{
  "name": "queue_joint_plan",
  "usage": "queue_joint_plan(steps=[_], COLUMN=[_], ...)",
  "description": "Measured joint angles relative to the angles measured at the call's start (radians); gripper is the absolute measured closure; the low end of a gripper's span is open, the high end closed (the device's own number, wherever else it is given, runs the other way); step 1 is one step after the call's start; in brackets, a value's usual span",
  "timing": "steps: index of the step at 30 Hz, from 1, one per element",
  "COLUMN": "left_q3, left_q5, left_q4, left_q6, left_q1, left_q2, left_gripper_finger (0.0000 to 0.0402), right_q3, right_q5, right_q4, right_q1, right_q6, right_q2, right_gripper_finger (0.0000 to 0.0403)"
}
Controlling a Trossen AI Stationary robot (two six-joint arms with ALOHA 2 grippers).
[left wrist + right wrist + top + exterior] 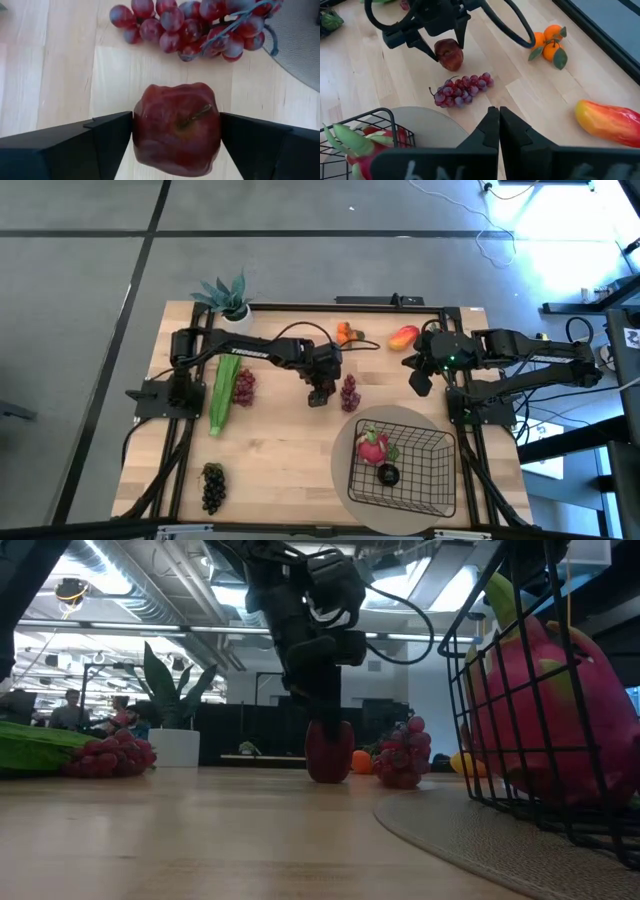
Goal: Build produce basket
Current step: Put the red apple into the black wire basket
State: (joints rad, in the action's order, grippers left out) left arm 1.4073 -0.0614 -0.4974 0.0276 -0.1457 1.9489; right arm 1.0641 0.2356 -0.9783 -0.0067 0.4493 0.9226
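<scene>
1. Apple [176, 131], mid-table, is pinched at its sides by the left gripper [176, 132]; it looks rigid, light, slick.
2. Basket [402, 471] sits at its 4 o'clock.
3. Right gripper [499, 116] hovers, fingers pressed together.

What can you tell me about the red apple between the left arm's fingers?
The apple is dark red, glossy, slightly lumpy, with a thin brown stem on top. It looks like a plastic toy. It sits upright on the wooden table, clamped on both sides by the left tool. A red grape bunch lies close beside it, not touching.

Overhead, table-level, two wrist close-ups
</scene>
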Motion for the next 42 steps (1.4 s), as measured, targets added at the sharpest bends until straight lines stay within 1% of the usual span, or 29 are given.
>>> queue_joint_plan(steps=[6,9,13,17,20,24,28,33,38,42], left_q3=[0.001,0.001,-0.001,0.023,0.079,0.180,0.294,0.428,0.477,0.485], left_q5=[0.000,0.000,0.000,0.000,0.022,0.032,0.049,0.096,0.225,0.287], left_q4=[0.004,0.002,-0.016,-0.064,-0.151,-0.210,-0.234,-0.230,-0.192,-0.133], left_q6=[0.007,-0.002,-0.050,-0.097,-0.114,-0.158,-0.219,-0.305,-0.398,-0.461], left_q1=[0.004,0.004,0.004,0.004,0.012,0.038,0.085,0.171,0.283,0.371], left_q2=[0.006,0.006,-0.019,-0.076,-0.112,-0.154,-0.166,-0.169,-0.169,-0.165], left_gripper_finger=[0.0188,0.0206,0.0211,0.0211,0.0211,0.0211,0.0211,0.0212,0.0213,0.0213], right_q3=[0.000,0.000,0.000,0.000,0.000,0.000,0.000,0.000,0.000,0.000], right_q5=[0.000,0.000,-0.001,-0.002,-0.020,-0.028,-0.031,-0.090,-0.109,-0.108], right_q4=[0.000,0.000,0.000,0.000,0.000,-0.001,-0.001,-0.002,-0.003,-0.003], right_q1=[0.000,0.000,0.000,0.000,0.000,0.000,0.000,0.001,0.001,0.001], right_q6=[0.015,0.012,-0.016,-0.046,-0.067,-0.089,-0.130,-0.220,-0.299,-0.340], right_q2=[0.000,0.000,0.000,0.000,0.000,0.000,0.000,0.000,-0.003,-0.010], right_gripper_finger=[0.0403,0.0403,0.0403,0.0403,0.0403,0.0403,0.0403,0.0403,0.0403,0.0403])
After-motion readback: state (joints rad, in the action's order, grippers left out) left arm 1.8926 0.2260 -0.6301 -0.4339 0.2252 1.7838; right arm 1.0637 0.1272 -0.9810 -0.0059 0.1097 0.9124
